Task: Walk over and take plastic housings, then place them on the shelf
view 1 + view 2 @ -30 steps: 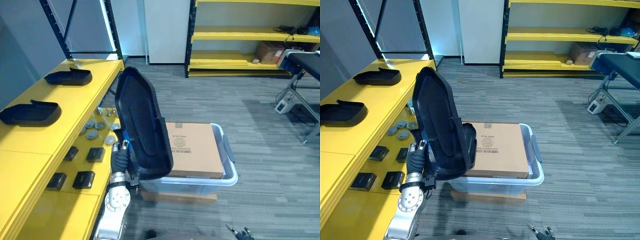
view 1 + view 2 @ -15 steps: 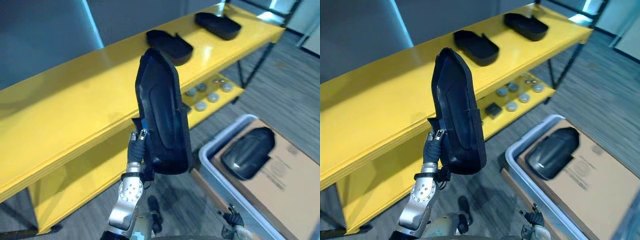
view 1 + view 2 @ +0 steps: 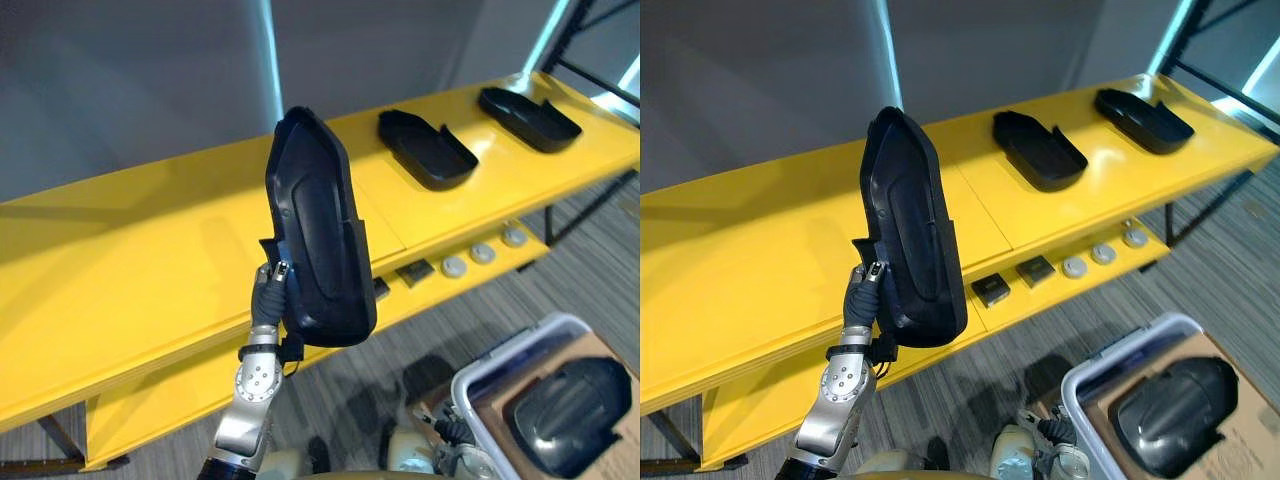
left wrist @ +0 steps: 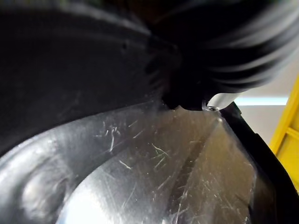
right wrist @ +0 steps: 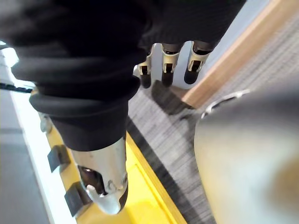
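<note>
Two housings (image 3: 428, 150) lie on the yellow shelf (image 3: 150, 260) below a grey wall (image 3: 150, 80). Our left hand (image 3: 269, 296) grips a third housing (image 3: 315, 230) upright before it. Our right hand (image 5: 166, 58) hangs with fingers relaxed.

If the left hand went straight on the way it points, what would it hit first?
Probably the yellow shelf: the left hand points toward its top board, housing leading, though depth is unclear.

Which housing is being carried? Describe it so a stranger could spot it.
Start at the long yellow shelf. In front of its near edge, the left hand grips a black plastic housing. It alone stands upright in the air; two other housings lie flat on the shelf, a fourth housing in the bin.
</note>
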{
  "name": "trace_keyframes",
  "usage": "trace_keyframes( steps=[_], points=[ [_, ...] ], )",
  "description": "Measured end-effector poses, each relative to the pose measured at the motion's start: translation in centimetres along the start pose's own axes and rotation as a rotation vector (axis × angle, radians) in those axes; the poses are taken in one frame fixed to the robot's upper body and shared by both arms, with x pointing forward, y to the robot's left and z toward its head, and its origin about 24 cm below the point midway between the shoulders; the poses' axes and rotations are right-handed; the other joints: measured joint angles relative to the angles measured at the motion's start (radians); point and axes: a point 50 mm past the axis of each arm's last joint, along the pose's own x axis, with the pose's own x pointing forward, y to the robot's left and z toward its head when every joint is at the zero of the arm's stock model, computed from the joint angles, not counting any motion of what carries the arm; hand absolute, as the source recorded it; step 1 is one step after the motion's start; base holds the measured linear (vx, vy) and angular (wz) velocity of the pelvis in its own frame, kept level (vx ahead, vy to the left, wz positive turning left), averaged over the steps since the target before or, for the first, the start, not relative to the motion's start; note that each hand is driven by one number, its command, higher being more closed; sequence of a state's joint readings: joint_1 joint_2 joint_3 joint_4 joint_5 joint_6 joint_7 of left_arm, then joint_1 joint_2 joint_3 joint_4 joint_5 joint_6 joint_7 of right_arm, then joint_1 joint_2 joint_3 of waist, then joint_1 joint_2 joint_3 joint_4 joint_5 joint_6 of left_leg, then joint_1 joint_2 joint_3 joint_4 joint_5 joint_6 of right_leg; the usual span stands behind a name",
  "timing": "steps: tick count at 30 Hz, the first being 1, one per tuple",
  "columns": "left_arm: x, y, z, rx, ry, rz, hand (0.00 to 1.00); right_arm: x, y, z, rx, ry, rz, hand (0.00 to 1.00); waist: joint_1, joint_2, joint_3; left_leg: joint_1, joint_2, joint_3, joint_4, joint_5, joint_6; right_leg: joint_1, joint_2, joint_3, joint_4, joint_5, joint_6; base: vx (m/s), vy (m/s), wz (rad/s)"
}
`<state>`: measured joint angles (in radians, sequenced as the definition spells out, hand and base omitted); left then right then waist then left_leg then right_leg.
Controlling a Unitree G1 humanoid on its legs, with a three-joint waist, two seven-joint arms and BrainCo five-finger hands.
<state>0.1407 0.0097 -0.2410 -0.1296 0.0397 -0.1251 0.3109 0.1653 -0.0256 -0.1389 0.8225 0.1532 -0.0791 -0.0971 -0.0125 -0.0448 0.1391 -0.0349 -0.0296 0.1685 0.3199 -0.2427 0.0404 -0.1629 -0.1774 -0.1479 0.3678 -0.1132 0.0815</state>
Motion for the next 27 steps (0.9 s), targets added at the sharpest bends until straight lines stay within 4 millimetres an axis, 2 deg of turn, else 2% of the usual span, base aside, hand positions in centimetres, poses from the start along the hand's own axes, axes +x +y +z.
trace_keyframes(
  steps=[1,2,6,8,12,14,18,22,27],
  points=[
    [-0.4,0.1,-0.3,0.000,0.014,0.003,1.00,0.0,0.2,0.3,-0.001,-0.016,0.016,0.00,0.008,0.014,-0.007,-0.007,0.035,-0.001,0.000,-0.010,-0.018,0.021,0.032,-0.021,-0.046,0.011,-0.017,0.09,-0.192,-0.04],
    [-0.4,0.1,-0.4,-0.001,0.017,0.002,1.00,0.0,0.2,0.4,-0.004,-0.018,0.019,0.00,0.007,0.016,-0.008,-0.006,0.048,0.002,-0.006,-0.009,-0.024,0.029,0.042,-0.030,-0.064,0.015,-0.024,0.08,-0.194,0.07],
    [-0.6,0.1,-0.5,-0.006,0.027,0.003,1.00,-0.2,0.0,0.0,-0.006,-0.010,0.013,0.00,0.000,0.007,-0.018,0.026,0.088,-0.003,-0.068,0.028,-0.074,0.071,0.087,-0.060,-0.138,0.035,-0.053,0.13,-0.164,0.06],
    [-0.6,0.2,-0.8,-0.002,0.040,0.006,1.00,-0.3,-0.3,-0.4,-0.008,0.001,0.005,0.00,-0.004,0.010,-0.034,0.044,0.095,-0.004,-0.101,0.047,-0.073,0.088,0.100,-0.068,-0.175,0.048,-0.062,0.11,-0.074,0.02],
    [-0.5,1.4,-1.7,0.038,0.075,0.058,1.00,-0.4,-0.5,-0.6,-0.010,0.006,0.002,0.00,-0.026,0.023,-0.053,0.082,0.092,-0.010,-0.187,0.090,-0.079,0.141,0.114,-0.089,-0.278,0.089,-0.061,0.06,-0.030,0.09],
    [-0.4,1.8,-2.0,0.055,0.088,0.073,1.00,-0.3,-0.4,-0.5,-0.011,0.003,0.005,0.00,-0.026,0.028,-0.059,0.082,0.088,-0.011,-0.208,0.106,-0.075,0.149,0.117,-0.089,-0.312,0.112,-0.058,0.00,0.006,0.06],
    [1.1,3.4,-1.8,0.156,0.075,0.150,1.00,-0.3,-0.2,-0.4,-0.038,0.004,0.011,0.00,-0.026,0.027,-0.059,0.084,0.076,-0.021,-0.250,0.142,-0.069,0.173,0.120,-0.093,-0.394,0.168,-0.058,-0.06,0.005,0.06],
    [3.3,5.2,-1.4,0.243,0.057,0.249,1.00,-0.2,-0.1,-0.3,-0.052,0.000,0.020,0.00,-0.032,0.026,-0.060,0.085,0.071,-0.022,-0.284,0.176,-0.071,0.173,0.121,-0.092,-0.427,0.196,-0.066,-0.12,-0.022,0.00],
    [5.4,6.7,-1.1,0.309,0.063,0.340,1.00,-0.2,0.3,-0.2,-0.109,-0.005,0.071,0.00,-0.055,0.025,-0.060,0.086,0.065,-0.023,-0.356,0.228,-0.085,0.158,0.126,-0.089,-0.469,0.229,-0.065,-0.13,-0.027,-0.01]
  ],
)
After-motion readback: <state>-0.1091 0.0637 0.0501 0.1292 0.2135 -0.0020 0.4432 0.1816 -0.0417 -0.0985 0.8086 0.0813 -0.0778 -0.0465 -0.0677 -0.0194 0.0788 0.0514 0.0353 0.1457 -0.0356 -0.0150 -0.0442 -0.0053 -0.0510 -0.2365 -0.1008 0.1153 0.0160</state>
